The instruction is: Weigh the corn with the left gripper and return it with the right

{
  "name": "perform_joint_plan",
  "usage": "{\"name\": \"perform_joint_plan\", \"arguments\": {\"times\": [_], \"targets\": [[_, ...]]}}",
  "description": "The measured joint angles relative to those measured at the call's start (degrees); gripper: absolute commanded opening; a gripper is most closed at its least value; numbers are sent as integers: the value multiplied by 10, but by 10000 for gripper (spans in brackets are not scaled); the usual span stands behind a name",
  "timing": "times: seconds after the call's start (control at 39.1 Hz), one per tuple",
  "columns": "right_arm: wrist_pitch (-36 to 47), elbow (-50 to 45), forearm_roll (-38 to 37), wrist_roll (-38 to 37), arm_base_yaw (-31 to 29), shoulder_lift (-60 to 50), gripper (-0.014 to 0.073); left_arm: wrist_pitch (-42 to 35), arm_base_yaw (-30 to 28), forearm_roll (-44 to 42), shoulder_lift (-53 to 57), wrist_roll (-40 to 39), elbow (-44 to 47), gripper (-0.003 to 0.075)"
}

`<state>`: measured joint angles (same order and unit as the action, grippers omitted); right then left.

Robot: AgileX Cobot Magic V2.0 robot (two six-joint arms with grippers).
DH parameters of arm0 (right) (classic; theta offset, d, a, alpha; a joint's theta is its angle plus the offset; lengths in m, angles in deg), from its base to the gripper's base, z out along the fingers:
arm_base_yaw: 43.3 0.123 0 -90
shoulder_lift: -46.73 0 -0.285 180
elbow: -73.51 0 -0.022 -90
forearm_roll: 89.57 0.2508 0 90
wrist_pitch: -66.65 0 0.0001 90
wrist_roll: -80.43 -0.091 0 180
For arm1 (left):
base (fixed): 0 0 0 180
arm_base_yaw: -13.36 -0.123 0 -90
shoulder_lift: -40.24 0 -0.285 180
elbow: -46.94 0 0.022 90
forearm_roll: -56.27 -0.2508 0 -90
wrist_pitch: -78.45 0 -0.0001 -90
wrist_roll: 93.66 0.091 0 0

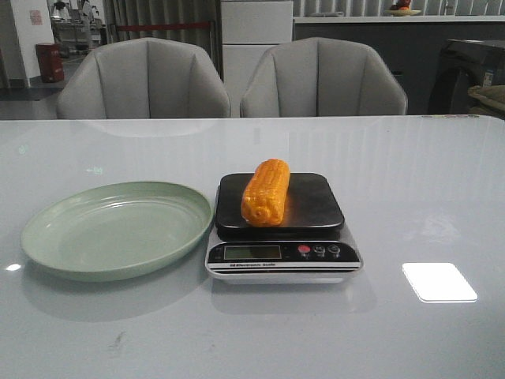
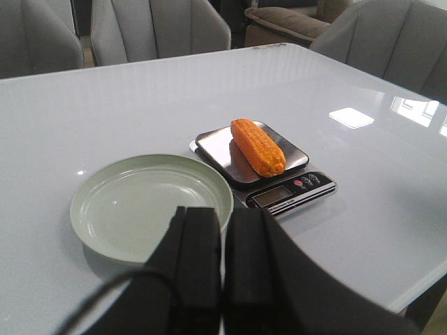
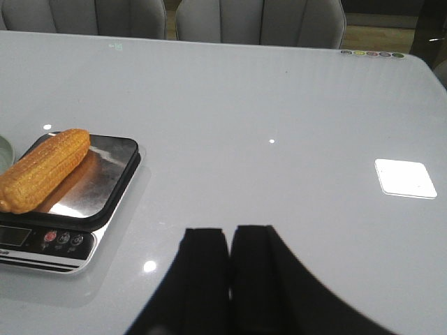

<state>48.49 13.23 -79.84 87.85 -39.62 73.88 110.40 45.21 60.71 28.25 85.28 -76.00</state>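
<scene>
The orange-yellow corn (image 1: 266, 192) lies on the black pan of a small kitchen scale (image 1: 282, 251) at the table's middle. It also shows in the left wrist view (image 2: 258, 146) and in the right wrist view (image 3: 43, 169). An empty pale green plate (image 1: 117, 227) sits just left of the scale. My left gripper (image 2: 223, 213) is shut and empty, held back above the near rim of the plate (image 2: 150, 206). My right gripper (image 3: 230, 232) is shut and empty, over bare table to the right of the scale (image 3: 66, 209). Neither gripper shows in the front view.
Two grey chairs (image 1: 146, 79) stand behind the far edge of the glossy white table (image 1: 410, 197). A bright light reflection (image 1: 439, 281) lies on the table at the right. The table's right edge shows in the left wrist view (image 2: 419, 293).
</scene>
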Motion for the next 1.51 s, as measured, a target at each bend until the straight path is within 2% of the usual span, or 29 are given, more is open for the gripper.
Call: {"name": "perform_joint_plan", "arguments": {"times": [0.05, 0.13, 0.15, 0.28, 0.64, 0.95, 1.3, 1.51], "targets": [[-3, 0, 0, 0, 0, 7, 204, 0, 0, 0, 0, 0, 0, 113], [-5, 0, 0, 0, 2, 20, 313, 0, 0, 0, 0, 0, 0, 113], [-5, 1, 0, 0, 7, 25, 383, 0, 0, 0, 0, 0, 0, 113], [-5, 12, 0, 0, 38, 53, 621, 0, 0, 0, 0, 0, 0, 113], [-23, 92, 2, 0, 149, 199, 597, 0, 0, 0, 0, 0, 0, 113], [-54, 238, 73, -10, 241, 383, 597, 0, 0, -1, 0, 1, 0, 113], [-178, 484, 80, -69, 255, 634, 597, 0, 0, -1, 0, 1, 0, 113], [-246, 616, 20, -167, 255, 742, 597, 0, 0, -1, 0, 1, 0, 113]]}}
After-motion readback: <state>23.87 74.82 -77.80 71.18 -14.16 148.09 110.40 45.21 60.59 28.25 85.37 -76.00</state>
